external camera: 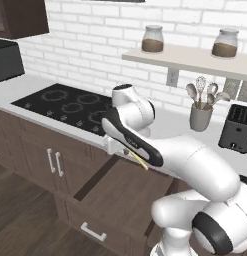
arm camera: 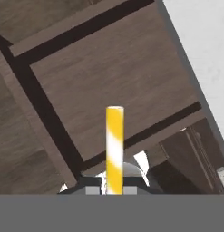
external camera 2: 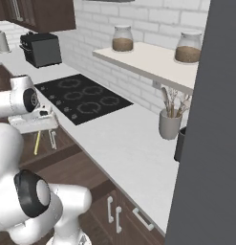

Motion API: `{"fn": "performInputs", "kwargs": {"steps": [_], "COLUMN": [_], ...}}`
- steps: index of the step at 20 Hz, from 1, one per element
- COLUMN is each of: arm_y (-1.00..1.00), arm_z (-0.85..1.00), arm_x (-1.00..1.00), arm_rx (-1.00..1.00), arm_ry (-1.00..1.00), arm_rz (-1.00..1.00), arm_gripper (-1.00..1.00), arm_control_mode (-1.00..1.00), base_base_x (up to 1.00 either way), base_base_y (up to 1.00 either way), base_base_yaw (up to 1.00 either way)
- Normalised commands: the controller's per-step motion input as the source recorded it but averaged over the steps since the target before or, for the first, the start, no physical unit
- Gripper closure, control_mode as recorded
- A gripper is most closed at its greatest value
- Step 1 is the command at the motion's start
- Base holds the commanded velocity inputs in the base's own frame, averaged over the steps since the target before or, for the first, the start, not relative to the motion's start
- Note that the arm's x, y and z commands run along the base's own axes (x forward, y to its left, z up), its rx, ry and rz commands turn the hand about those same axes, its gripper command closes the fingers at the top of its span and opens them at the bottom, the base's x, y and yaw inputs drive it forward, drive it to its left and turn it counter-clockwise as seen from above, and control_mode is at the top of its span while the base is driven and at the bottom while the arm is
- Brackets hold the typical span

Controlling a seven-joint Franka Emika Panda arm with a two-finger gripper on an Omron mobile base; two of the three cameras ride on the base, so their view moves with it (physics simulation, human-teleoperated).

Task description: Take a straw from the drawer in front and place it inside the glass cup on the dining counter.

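Gripper (arm camera: 114,190) clamped on straw (arm camera: 114,145), straw sticking out betw fingertips, above open drawer (arm camera: 109,77)

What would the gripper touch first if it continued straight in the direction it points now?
Probably the open drawer. The gripper, shut on the straw, points down at the drawer's brown wood, and the straw's tip would arrive first. How far the wood lies below is unclear.

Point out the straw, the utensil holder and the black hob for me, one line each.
straw (arm camera: 114,145): hand view, middle of its yellow-and-white shaft above the gripper.
utensil holder (external camera: 200,119): left base view, front of the grey cup body.
black hob (external camera 2: 83,97): right base view, centre of the dark glass surface.
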Motion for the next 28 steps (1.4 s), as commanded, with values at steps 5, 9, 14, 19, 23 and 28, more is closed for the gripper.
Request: {"fn": "performInputs", "kwargs": {"steps": [5,9,14,19,23,28], "arm_y": [-0.80,-0.69,-0.59,-0.35,-0.04,0.00], "arm_z": [0.70,0.39,0.09,0.00,0.01,0.00], "arm_x": [-0.39,-0.49,-0.52,-0.08,-0.03,0.00], "arm_rx": [0.00,0.00,0.00,0.01,0.01,0.00], "arm_ry": [-0.15,-0.29,-0.41,-0.18,-0.03,0.00], "arm_rz": [-0.06,-0.02,0.00,-0.01,0.00,0.00], "arm_gripper": [1.00,1.00,1.00,1.00,1.00,1.00], "arm_control_mode": [-1.00,-1.00,-1.00,-1.00,1.00,1.00], "base_base_x": [0.00,0.00,0.00,0.00,-0.36,-1.00], "base_base_y": [0.00,0.00,0.00,0.00,0.00,0.60], "base_base_yaw": [0.00,0.00,0.00,0.00,0.00,0.08]}}
